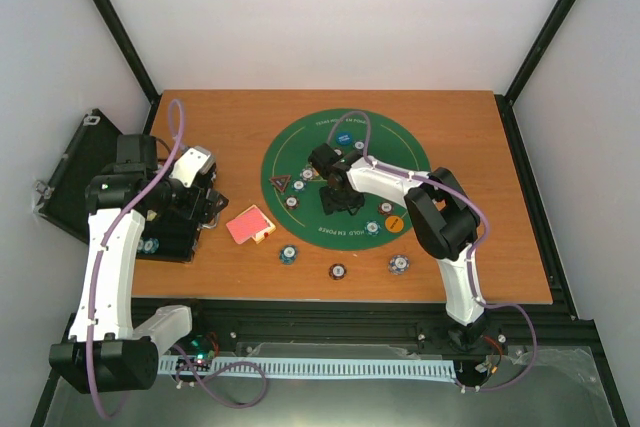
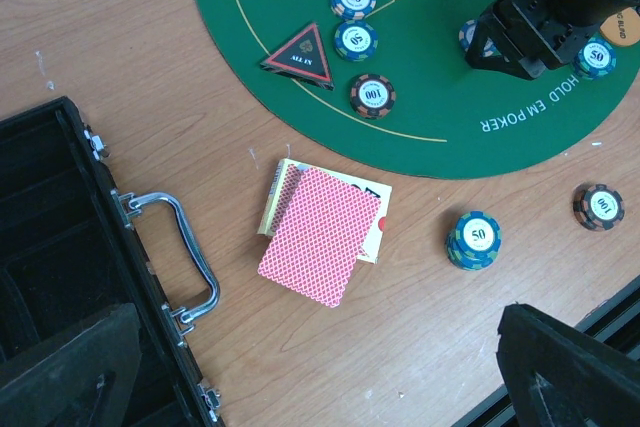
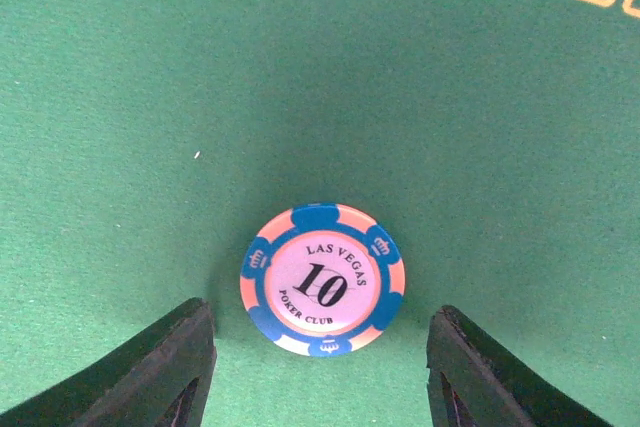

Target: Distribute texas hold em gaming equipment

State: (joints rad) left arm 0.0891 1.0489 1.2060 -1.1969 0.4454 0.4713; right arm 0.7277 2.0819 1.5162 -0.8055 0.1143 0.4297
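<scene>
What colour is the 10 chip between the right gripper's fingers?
10 chip: blue and salmon rim stripes, pale pink centre. Best in right wrist view.

The wooden bench (image 1: 480,147) carries a round green poker mat (image 1: 400,147), a red-backed card stack (image 1: 248,224) beside it, three stacks of chips (image 1: 288,253) near the front, and an open black case (image 1: 75,162) at left

bright, even light from above. shadows are soft: a dim patch lies on the green mat (image 3: 120,67) around the chip (image 3: 322,280), which is sharp. the overhead view is softer, its small print hard to read.
</scene>
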